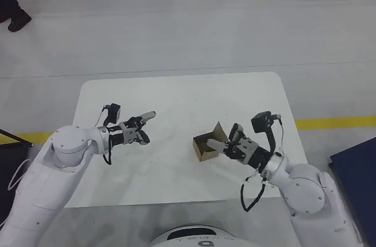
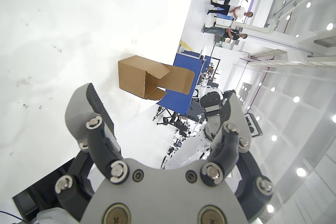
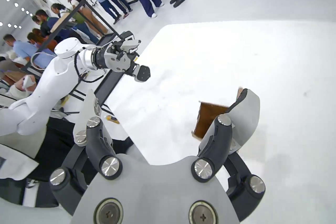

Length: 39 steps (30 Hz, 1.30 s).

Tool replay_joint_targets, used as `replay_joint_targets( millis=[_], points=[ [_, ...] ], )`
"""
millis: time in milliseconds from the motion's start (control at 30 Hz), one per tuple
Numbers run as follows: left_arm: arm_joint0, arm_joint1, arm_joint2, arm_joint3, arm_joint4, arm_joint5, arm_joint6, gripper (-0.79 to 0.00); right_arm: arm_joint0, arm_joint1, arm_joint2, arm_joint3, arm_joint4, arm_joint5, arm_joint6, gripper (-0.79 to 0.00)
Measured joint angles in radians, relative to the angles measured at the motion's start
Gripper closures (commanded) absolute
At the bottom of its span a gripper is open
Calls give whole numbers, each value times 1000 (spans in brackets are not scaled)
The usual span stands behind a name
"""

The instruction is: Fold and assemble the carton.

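A small brown carton stands on the white table, right of centre, with one end open and its flaps sticking out. My right gripper is open well above the carton. In the right wrist view one of its fingers covers part of the carton. My left gripper hangs open and holds nothing over the table's left half, well away from the carton. The left wrist view looks past that open gripper to the carton and its loose flap.
The table's near edge runs close below both arms. A black frame stands beside the table at the left, and a blue panel at the right. The left arm's gripper shows far off in the right wrist view.
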State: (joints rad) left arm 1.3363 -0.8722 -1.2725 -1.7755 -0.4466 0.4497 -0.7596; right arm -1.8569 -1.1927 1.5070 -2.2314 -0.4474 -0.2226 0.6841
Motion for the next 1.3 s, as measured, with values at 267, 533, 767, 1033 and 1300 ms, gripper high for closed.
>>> replay_joint_targets(
  millis=[267,533,767,1033,1300],
  points=[
    [-141,-34,153,112,36,-43,-47,-785,-31,2,-41,244,125,-28,-1,-785],
    [-357,-114,386,295,110,-137,2,-785,6,-5,-106,370,247,-65,-68,-785],
    [-465,-207,533,491,37,-405,67,-785,40,-14,-153,472,345,-143,-156,-785],
    [-556,-312,676,673,-32,-481,14,-785,66,-19,-183,541,383,-215,-238,-785],
    [-559,-352,676,782,-130,-550,-81,-785,112,-21,-198,593,423,-241,-255,-785]
  ],
)
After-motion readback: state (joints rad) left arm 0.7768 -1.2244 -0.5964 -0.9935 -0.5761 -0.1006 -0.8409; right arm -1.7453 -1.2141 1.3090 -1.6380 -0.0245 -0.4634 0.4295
